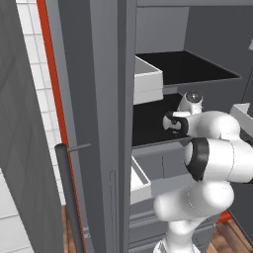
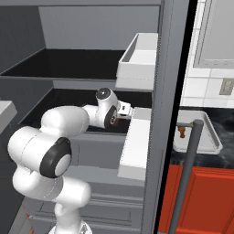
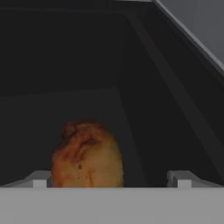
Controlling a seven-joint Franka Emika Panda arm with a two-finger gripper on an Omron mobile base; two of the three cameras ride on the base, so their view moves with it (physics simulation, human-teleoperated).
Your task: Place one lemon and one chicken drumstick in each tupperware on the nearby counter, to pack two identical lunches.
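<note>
Pickup step in hand: two-finger tool (image 3: 109, 177), jaws spread wide & empty, sits inside fridge w/ browned roast chicken drumstick (image 3: 86, 156) on dark shelf (image 3: 52, 113) just ahead, between fingertips; next, likely advance & clamp.

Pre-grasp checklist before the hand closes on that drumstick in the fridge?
1. Hand open: ok, fingertips wide apart.
2. Drumstick between the fingertips: ok, though nearer one tip.
3. Contact with the drumstick: cannot tell.
4. Arm inside the fridge shelf: ok.
5. Tupperware on the counter open to receive: ok; it already holds something brown.
</note>
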